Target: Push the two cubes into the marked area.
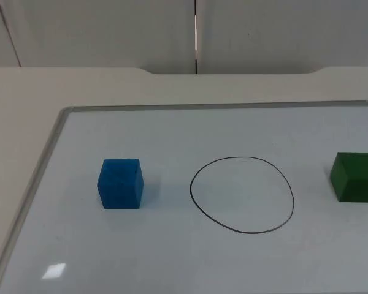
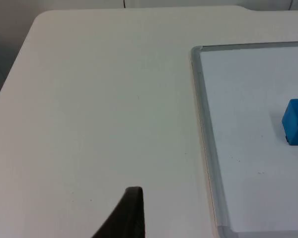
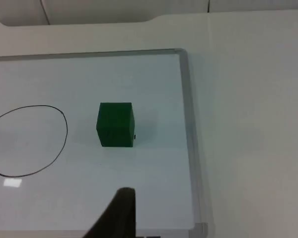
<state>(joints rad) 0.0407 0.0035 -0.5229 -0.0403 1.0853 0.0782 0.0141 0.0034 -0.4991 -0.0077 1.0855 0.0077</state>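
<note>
**Both cubes sitting outside the drawn ring, both arms waiting back**

A white rectangular whiteboard with a grey metal frame (image 1: 55,131) is lying flat on the white table top (image 1: 24,92). A thin black hand-drawn oval ring (image 1: 241,195) is marking the target area near the middle of the board.

The blue solid cube (image 1: 120,184) is resting on the board on the left arm's side of the ring, well apart from the line. The green solid cube (image 1: 355,176) is resting on the right arm's side, also clear of the line (neither cube is touching it).

Left gripper (image 2: 126,218): one black fingertip is showing, hovering over bare table outside the board's frame. The blue cube (image 2: 295,121) is sitting ahead of that fingertip and off to the side, across the frame (image 2: 201,124), well apart from it. Whether the fingers are spread or pressed together, I cannot tell. This arm is waiting.

Right gripper (image 3: 119,215): one black fingertip is showing, hanging over the board near its frame edge (image 3: 188,129). The green cube (image 3: 115,124) is standing straight ahead of the fingertip, well apart from it. The ring (image 3: 64,130) is lying beyond the cube's far side from the frame. Finger spacing here cannot be told either.

A bright reflection patch (image 1: 53,270) is showing on the board surface.
</note>
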